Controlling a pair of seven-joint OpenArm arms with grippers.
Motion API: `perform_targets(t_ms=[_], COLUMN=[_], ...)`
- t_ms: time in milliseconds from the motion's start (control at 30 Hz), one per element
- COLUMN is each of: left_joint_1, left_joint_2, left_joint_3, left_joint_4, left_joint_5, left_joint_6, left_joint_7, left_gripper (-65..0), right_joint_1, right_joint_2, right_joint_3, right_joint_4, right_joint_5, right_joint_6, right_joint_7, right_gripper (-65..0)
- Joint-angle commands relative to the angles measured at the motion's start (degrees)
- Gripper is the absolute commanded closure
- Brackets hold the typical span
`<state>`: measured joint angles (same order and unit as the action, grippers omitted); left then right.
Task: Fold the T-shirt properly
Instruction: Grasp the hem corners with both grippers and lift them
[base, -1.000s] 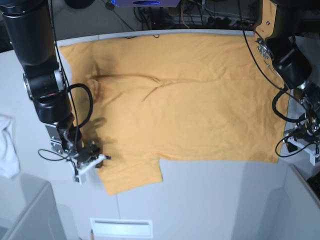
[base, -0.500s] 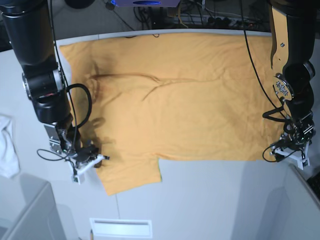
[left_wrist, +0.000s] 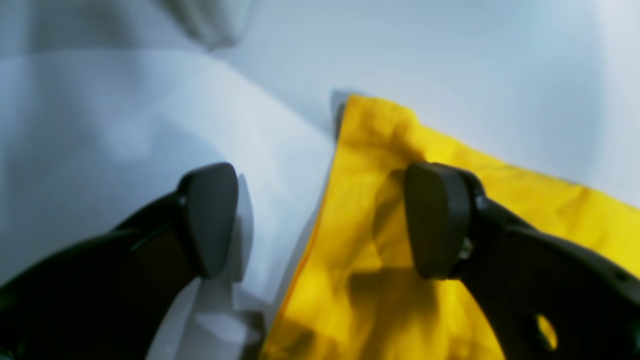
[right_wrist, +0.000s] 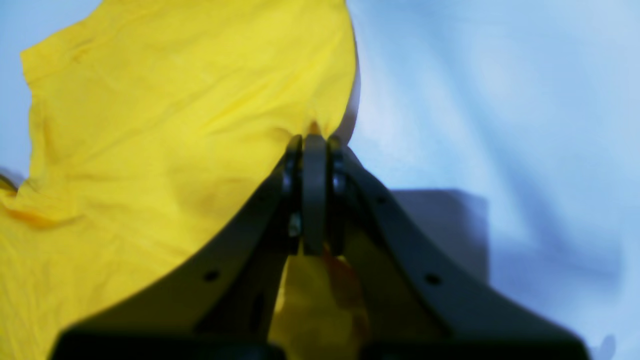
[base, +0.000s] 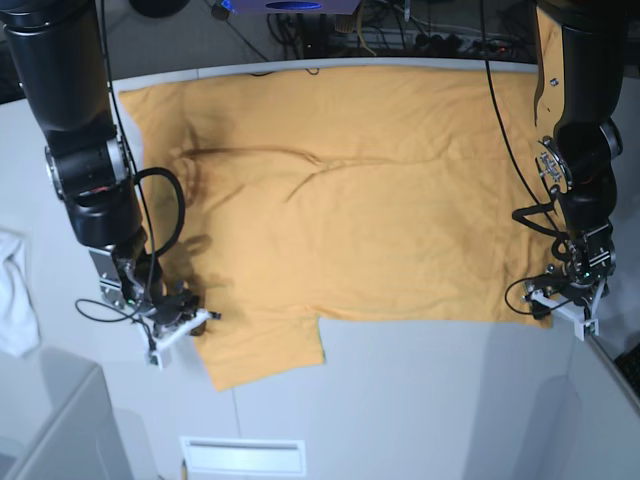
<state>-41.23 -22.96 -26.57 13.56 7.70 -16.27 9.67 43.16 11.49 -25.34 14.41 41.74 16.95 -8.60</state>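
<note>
The orange T-shirt (base: 350, 200) lies spread flat across the white table (base: 420, 390), one sleeve pointing toward the near left. My right gripper (base: 196, 320) sits at that sleeve's outer edge. In the right wrist view the right gripper (right_wrist: 314, 145) is shut, with the T-shirt (right_wrist: 175, 125) edge pinched at its tips. My left gripper (base: 562, 300) hovers at the shirt's near right corner. In the left wrist view the left gripper (left_wrist: 322, 220) is open and straddles the T-shirt (left_wrist: 395, 145) edge: one of its fingers (left_wrist: 437, 220) over the cloth, the other over bare table.
A small white cloth (base: 15, 290) lies at the table's left edge. Grey bins stand at the near left (base: 50, 420) and near right (base: 610, 400). Cables and equipment crowd the space behind the table's far edge (base: 380, 25).
The left arm has swung in from beyond the table's right side and come down over the shirt's near right corner, jaws still open. The right arm and the sleeve have not moved.
</note>
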Motion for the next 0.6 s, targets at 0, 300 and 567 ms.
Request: perform_targets(t_ms=[0,300,567], left_joint_1=[-0.4,2.7,5.8], left_joint_2=[-0.7,1.4,1.1], left_joint_3=[0.4,3.1,2.9], left_joint_4=[0.5,1.0,11.2], left_joint_5=[0.0,0.5,0.0], left_joint_6=[-0.3,-0.3,-0.3], left_joint_7=[1.4,0.8,3.4], left_gripper=[-49.0,-0.3,0.0], right_joint_1=[1.5,0.6,0.6], right_joint_2=[0.4,0.5,0.6], right_joint_3=[0.2,0.2,0.2], right_joint_4=[0.4,0.4,0.8], right_joint_5=[-0.3,-0.3,-0.1], right_joint_6=[-0.3,-0.3,-0.3], right_joint_7=[-1.1,-0.8,-0.7], right_gripper=[0.0,0.0,0.0])
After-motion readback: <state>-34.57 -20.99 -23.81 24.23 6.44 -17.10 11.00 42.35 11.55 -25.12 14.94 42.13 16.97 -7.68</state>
